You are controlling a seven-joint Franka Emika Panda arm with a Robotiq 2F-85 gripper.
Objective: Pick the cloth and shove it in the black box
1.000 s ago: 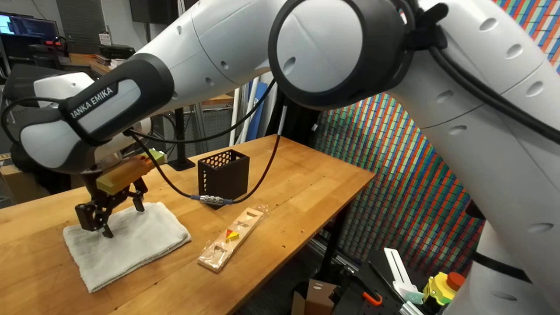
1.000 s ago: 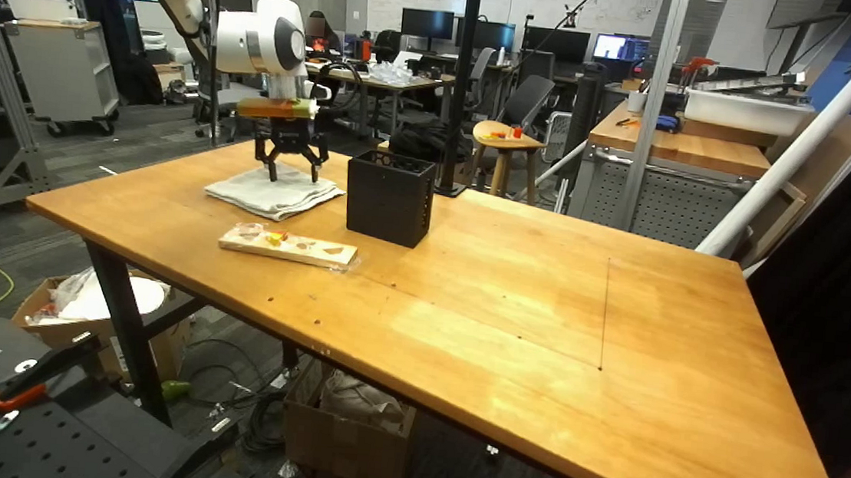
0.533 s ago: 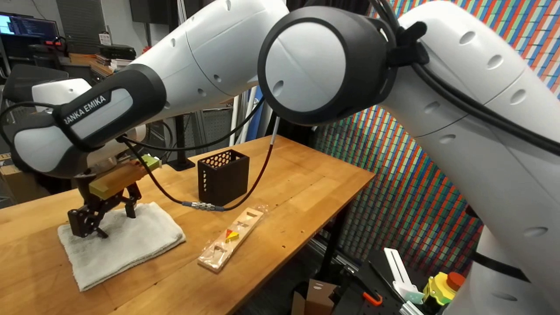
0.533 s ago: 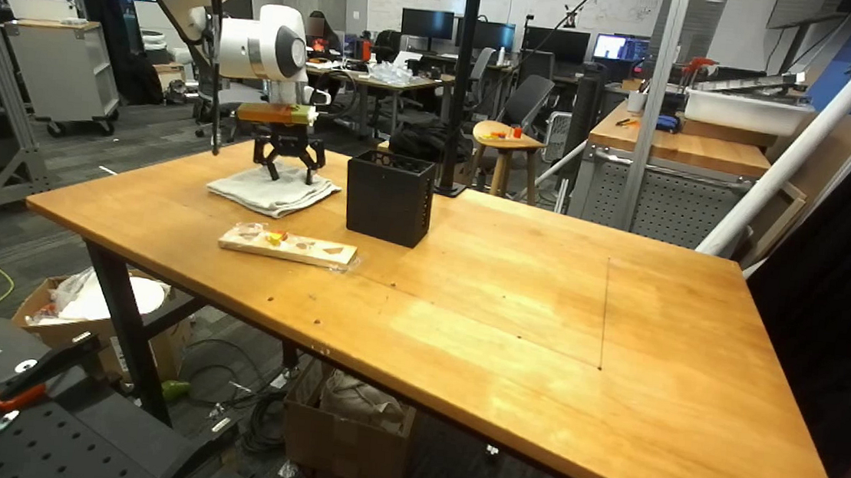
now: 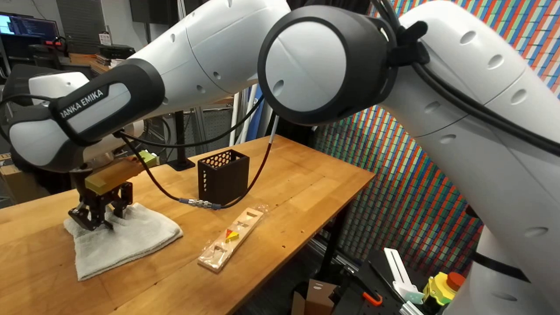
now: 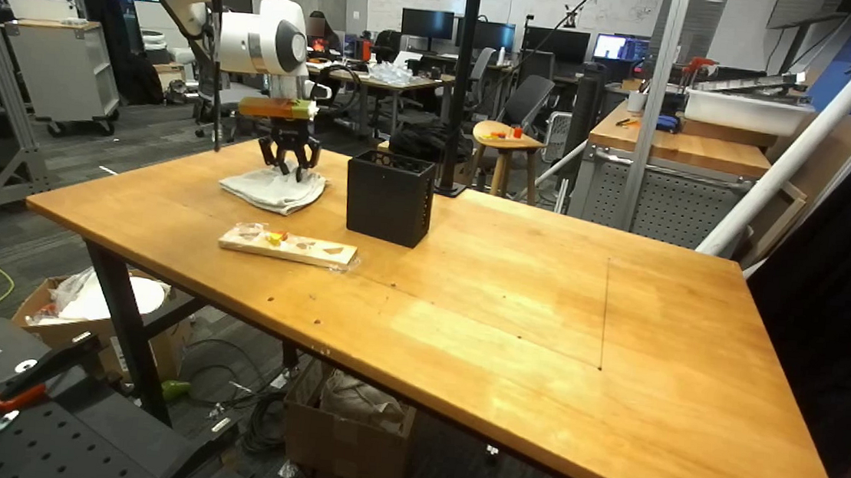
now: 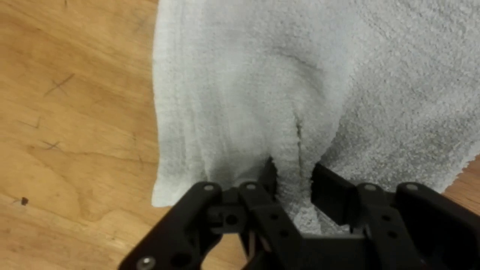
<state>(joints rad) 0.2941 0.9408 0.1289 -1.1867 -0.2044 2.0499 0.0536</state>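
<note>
Monitors (image 6: 426, 23) stand at the back of the room, and down on the bare wooden table (image 6: 542, 311) it's all happening at the gripper (image 7: 294, 180). Look at that: jaws drawn in narrow, fingers (image 7: 333, 195) on either side of a raised fold, and we'd call it a hold on the cloth (image 5: 127, 243)! The rest of the white fabric spreads beneath and around the gripper, lying on the wood. Off to one side of the gripper, near but touching neither it nor the fabric, the black box (image 6: 389, 201) stands upright, mouth up. The wooden strip (image 5: 232, 238) lies further from the gripper, beyond the cloth's edge.

So we read this as the picking step, with the lift and the shove to come. Next, we'd want that pinch firm, then up we go, high enough for the hanging fabric to pass the box's rim, and across to the opening. The cloth spreads wider than that mouth, so we'd expect some pushing to tuck the loose corners in.
</note>
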